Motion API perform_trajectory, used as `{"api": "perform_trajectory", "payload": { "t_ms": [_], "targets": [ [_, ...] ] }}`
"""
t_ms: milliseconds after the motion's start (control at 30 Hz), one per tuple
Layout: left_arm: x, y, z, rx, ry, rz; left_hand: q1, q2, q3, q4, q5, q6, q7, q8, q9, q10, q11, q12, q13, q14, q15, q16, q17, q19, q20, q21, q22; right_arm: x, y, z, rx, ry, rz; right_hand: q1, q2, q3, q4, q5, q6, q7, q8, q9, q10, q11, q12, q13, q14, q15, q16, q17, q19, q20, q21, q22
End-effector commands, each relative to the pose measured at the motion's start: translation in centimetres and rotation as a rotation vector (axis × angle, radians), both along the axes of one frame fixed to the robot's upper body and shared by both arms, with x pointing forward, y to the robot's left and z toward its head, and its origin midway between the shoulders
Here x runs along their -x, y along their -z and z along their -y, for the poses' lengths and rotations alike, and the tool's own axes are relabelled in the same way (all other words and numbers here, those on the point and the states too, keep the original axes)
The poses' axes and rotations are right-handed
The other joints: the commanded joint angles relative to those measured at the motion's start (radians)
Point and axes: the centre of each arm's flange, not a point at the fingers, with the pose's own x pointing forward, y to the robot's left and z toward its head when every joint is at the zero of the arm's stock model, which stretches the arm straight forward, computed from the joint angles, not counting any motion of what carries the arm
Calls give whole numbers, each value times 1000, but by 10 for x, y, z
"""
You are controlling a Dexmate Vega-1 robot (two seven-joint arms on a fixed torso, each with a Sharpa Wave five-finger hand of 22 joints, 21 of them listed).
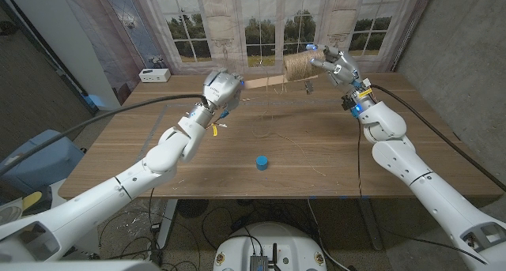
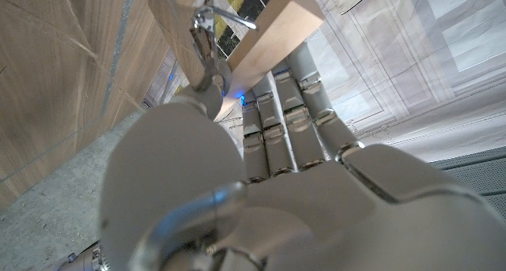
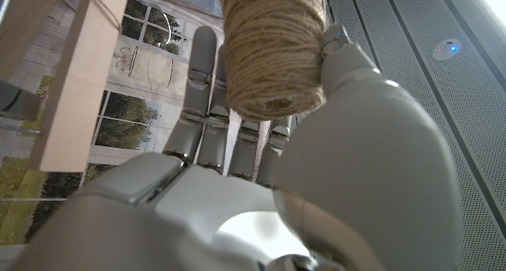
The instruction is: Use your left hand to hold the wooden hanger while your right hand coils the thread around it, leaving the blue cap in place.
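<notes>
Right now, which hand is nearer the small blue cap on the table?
Left. The left hand is raised behind the small blue cap; the right hand is farther back.

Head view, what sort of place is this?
Probably a robot test room dressed as a home: a wooden table, a window-scene backdrop behind sheer curtains, and loose cables underneath.

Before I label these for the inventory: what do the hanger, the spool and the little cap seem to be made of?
The hanger looks like pale unfinished wood, with a shiny metal hook. The spool held by the right hand is rough tan twine, probably jute, by its fuzzy fibres. The blue cap looks like smooth plastic, though it is too small to be sure.
</notes>
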Motion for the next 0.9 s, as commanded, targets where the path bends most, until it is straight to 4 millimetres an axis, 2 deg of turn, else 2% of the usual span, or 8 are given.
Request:
{"api": "perform_trajectory", "payload": {
  "t_ms": [33, 567, 900],
  "targets": [
    [2, 6, 0, -4, 3, -67, 40, 81, 25, 16, 9, 104, -92, 4, 190, 126, -116, 4, 95, 216, -253, 7, 6, -1, -104, 7, 1, -15, -44, 14, -51, 39, 14, 230, 242, 13, 9, 4, 7, 4, 9, 2, 37, -31, 0, 57, 291, -393, -2, 10, -80, -192, 12, 1],
    [6, 9, -3, 13, 19, -117, 40, 80, 26, 14, 9, 107, -93, 1, 189, 128, -113, 1, 96, 218, -254, 4, 7, -2, -103, 10, 1, -34, -71, 11, -27, 104, -38, 230, 242, 14, 8, 4, 7, 6, 9, 3, 37, -29, -2, 57, 291, -393, -10, 9, -88, -192, 22, 0],
    [7, 9, -6, 38, 15, -161, 41, 80, 26, 14, 9, 108, -91, 0, 190, 131, -114, -1, 96, 219, -253, 2, 8, -3, -102, 11, 1, -41, -75, 13, 19, 202, -95, 231, 242, 15, 8, 4, 7, 3, 9, 3, 37, -29, -4, 57, 293, -393, -13, 9, -92, -191, 27, -1]
  ]
}}
